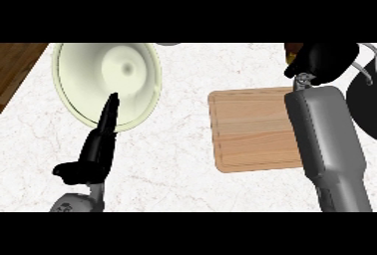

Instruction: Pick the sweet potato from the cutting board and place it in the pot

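A rectangular, pale wooden cutting board with rounded corners lies bare on the white marbled counter, between a round, glossy cream bowl at the upper left and a black pot with a thin metal handle at the right edge. The black left hand rests with straight fingers pointing up over the bowl's lower rim. The black right hand is curled above the board's far right corner beside the pot, a sliver of orange-brown sweet potato showing at its upper left.

Single head view, looking steeply down on the counter, close, forearms entering from lower edge
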`<state>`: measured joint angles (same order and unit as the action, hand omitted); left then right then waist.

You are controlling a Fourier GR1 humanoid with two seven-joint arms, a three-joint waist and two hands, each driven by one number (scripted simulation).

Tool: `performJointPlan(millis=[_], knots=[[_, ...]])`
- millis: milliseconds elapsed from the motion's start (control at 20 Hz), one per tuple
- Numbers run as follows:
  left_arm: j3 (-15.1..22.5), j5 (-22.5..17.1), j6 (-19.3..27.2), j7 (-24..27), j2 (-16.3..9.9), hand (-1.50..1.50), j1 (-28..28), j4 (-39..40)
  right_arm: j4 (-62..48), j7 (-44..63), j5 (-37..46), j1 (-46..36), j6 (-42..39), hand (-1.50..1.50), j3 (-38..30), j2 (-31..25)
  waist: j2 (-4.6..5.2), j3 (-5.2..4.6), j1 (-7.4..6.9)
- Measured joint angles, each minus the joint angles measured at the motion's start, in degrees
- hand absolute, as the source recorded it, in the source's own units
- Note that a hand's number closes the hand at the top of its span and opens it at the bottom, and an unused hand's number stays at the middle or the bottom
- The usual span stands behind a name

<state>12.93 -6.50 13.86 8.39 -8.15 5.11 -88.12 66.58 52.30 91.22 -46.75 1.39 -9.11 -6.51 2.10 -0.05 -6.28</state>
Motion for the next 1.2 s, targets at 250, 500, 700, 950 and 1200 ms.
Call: performJointPlan(millis=[250, 500, 700, 950, 1200], knots=[[-0.3, 0.1, 0.3, -0.4, 0.0, 0.00, -0.6, -0.5, -13.2, 3.6, 3.1, -10.2, 3.1, 1.50, -4.0, -3.8, -0.30, 0.02, 0.65], [-1.9, -0.7, -0.2, -0.4, -0.7, 0.00, -1.2, -0.7, -24.1, 5.2, 4.6, -15.0, 8.5, 1.50, -7.3, -7.4, -0.66, 0.05, 2.05], [-1.9, -0.3, 0.3, -0.2, -0.1, 0.00, -1.7, -0.6, -30.9, 5.1, 4.7, -16.8, 12.1, 1.50, -9.6, -10.6, -0.93, 0.07, 3.04], [-2.4, -0.2, 0.2, -0.8, -0.4, 0.00, -2.9, -1.8, -37.1, 2.9, 3.4, -17.3, 16.4, 1.50, -12.4, -15.9, -1.18, 0.09, 3.72], [-3.3, -0.3, 0.0, -0.9, -0.2, 0.00, -2.8, -1.3, -41.7, -0.2, 1.5, -16.2, 20.0, 1.50, -14.7, -20.3, -1.33, 0.09, 4.31]])
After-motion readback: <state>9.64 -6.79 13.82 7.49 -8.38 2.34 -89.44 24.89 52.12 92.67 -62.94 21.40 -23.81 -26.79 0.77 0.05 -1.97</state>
